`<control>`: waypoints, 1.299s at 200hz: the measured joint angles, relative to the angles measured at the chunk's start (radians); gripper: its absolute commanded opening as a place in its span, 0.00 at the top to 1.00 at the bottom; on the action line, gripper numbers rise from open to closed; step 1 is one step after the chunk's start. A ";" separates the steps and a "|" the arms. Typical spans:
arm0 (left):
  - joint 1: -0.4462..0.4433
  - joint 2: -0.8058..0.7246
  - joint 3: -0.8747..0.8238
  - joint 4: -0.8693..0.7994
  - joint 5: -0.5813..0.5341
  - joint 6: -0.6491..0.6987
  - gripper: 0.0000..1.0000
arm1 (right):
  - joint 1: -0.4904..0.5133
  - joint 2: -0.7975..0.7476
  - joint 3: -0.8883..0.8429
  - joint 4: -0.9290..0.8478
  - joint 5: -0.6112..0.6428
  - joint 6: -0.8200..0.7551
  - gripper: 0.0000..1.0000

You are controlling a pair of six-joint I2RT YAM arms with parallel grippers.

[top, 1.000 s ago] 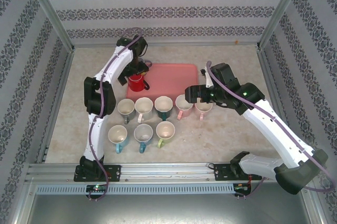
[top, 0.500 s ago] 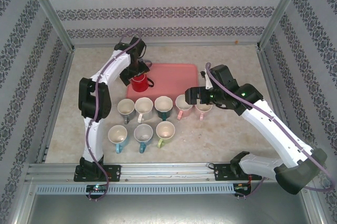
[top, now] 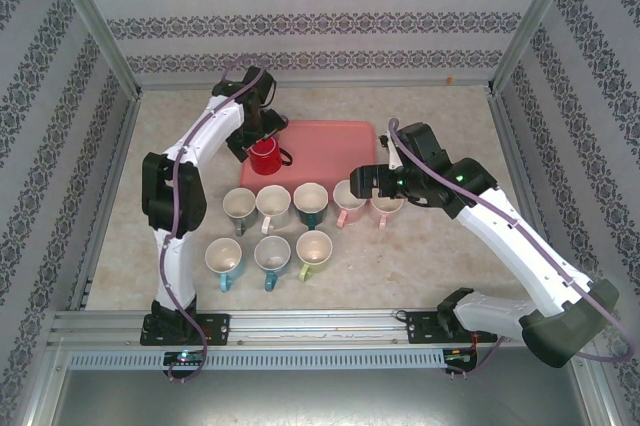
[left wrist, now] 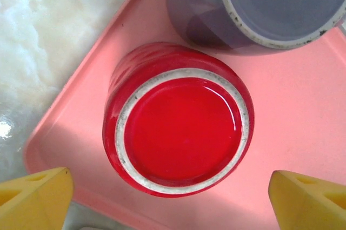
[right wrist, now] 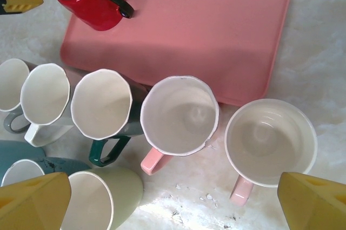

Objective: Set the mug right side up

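With the red mug [left wrist: 181,127] standing base-up at the near left corner of the pink tray [left wrist: 303,111], the left hand [left wrist: 172,200], spread open above it, should drop centred, straddle the body and clamp firmly before flipping.

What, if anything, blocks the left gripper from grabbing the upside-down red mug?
Likely nothing, yes: the left gripper hangs open above the red mug, one finger off each side. The mug stands base up at the pink tray's corner, right beside a purple-grey mug.
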 measured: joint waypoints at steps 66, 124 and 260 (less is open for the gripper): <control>0.000 0.085 0.120 -0.007 0.004 -0.048 0.00 | 0.000 0.000 -0.016 0.002 0.000 0.002 0.02; 0.000 0.129 0.158 -0.018 0.006 -0.066 0.00 | 0.000 -0.001 -0.022 0.002 0.001 0.002 0.02; 0.000 0.126 0.224 -0.092 -0.003 -0.105 0.00 | -0.006 0.000 -0.022 0.003 0.000 -0.002 0.02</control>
